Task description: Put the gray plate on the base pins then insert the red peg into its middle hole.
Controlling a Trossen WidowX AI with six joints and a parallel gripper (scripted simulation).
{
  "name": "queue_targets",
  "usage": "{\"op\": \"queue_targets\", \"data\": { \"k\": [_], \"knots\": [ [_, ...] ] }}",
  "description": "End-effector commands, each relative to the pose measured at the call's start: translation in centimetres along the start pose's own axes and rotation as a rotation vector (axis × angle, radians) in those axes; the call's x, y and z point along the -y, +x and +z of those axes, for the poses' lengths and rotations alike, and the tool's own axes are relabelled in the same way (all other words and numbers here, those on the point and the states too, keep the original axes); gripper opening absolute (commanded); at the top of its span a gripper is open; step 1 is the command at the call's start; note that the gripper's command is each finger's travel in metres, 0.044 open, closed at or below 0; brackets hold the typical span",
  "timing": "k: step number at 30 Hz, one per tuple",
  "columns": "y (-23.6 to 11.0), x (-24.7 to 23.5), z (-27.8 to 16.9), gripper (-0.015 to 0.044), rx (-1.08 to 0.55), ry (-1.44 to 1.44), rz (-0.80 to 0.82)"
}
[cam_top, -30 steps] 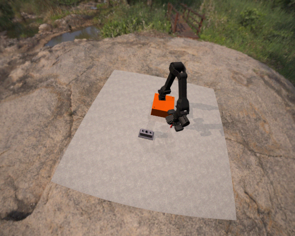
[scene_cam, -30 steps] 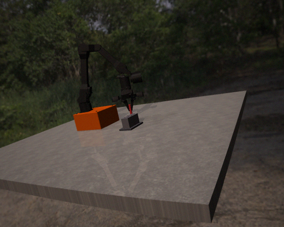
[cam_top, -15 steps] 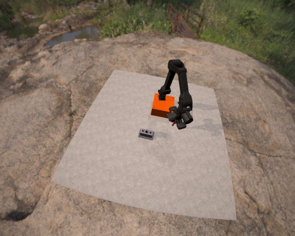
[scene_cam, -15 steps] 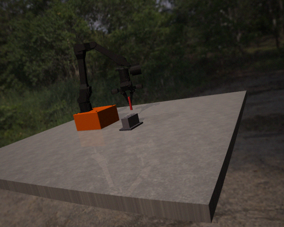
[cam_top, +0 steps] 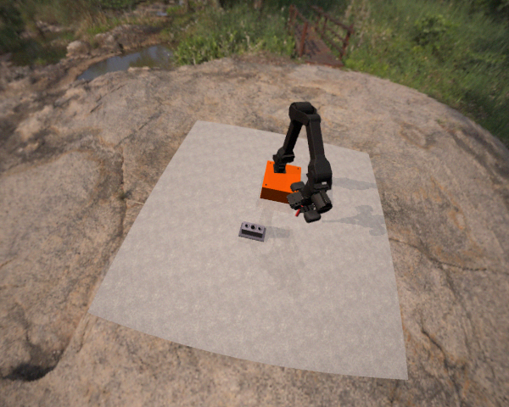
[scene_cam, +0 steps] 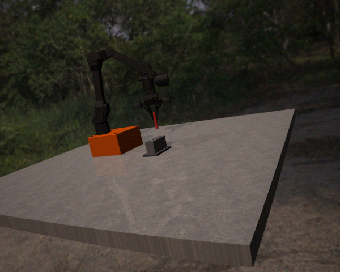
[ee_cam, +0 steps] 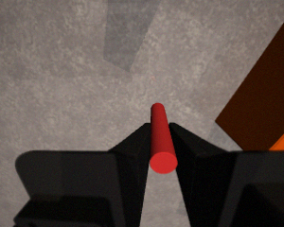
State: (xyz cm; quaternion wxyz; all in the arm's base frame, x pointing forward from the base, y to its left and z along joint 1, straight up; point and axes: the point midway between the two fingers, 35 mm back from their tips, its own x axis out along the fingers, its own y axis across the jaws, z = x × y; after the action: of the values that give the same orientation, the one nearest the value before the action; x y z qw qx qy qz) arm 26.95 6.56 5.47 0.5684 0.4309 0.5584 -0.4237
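Note:
My gripper (cam_top: 299,212) (scene_cam: 153,111) (ee_cam: 159,128) is shut on the red peg (cam_top: 297,213) (scene_cam: 155,119) (ee_cam: 159,137) and holds it upright, lifted clear above the table. The gray plate (cam_top: 252,227) (scene_cam: 156,143) lies flat on top of the dark base (cam_top: 250,236) (scene_cam: 157,152), with its three holes facing up in the top view. The plate and base stand to the left of the gripper in the top view, and below and in front of it in the exterior view. They are out of the wrist view.
The arm stands on an orange block (cam_top: 280,184) (scene_cam: 115,141) (ee_cam: 265,109), close beside the gripper. The grey table slab (cam_top: 246,298) (scene_cam: 193,187) ends in sharp edges, with rock around it.

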Motion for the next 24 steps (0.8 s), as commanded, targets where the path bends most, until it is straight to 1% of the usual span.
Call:
{"op": "queue_targets", "data": {
  "k": [1,24],
  "knots": [
    [-0.2,-0.5,0.9,0.0,-0.001,-0.004,0.005],
    [-0.4,-1.8,6.9,0.0,0.017,-0.019,0.022]
  ]
}}
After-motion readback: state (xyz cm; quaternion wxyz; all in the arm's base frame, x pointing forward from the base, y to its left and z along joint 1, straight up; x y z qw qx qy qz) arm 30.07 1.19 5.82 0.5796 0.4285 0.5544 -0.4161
